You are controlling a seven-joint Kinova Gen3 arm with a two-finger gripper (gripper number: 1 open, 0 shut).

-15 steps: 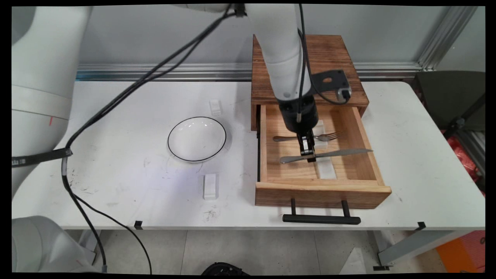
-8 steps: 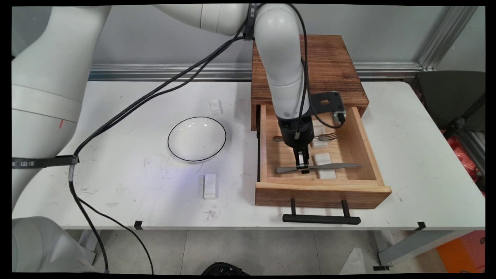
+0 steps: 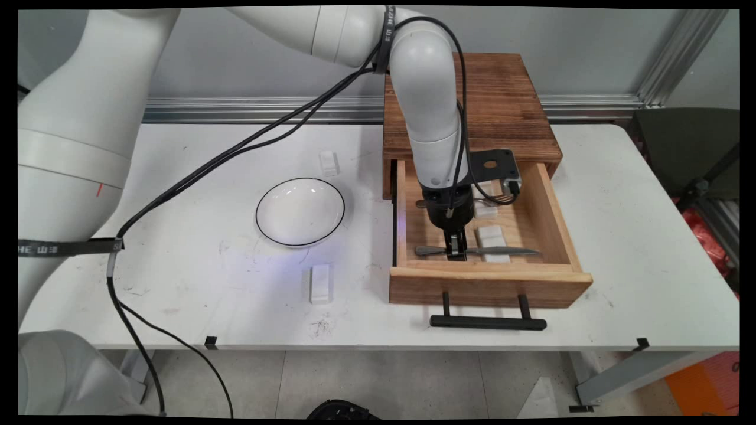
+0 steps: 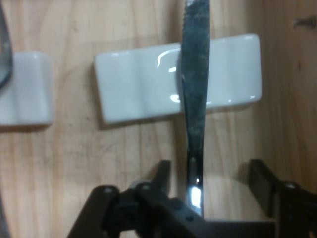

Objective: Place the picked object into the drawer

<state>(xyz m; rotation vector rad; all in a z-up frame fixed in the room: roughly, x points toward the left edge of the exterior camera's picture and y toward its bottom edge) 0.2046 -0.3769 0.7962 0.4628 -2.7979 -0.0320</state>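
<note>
The gripper [image 3: 455, 252] is low inside the open wooden drawer [image 3: 534, 278], directly over the handle of a table knife [image 4: 195, 94]. In the hand view its fingers [image 4: 261, 180] stand apart on both sides of the knife, with a gap on each side, so the jaws are released and grasp nothing. The knife's long axis runs straight away from the gripper, between the fingers, and across the drawer from left to right in the main view. The blade lies on a white ceramic rest [image 4: 148, 87], which crosses it at a right angle. A second white rest [image 3: 485, 209] and a fork [image 3: 502, 198], partly hidden by the arm, lie farther back. The drawer's front wall is near the gripper. On the table to the left are a white bowl [image 3: 300, 211] and two more rests [image 3: 319, 283].
</note>
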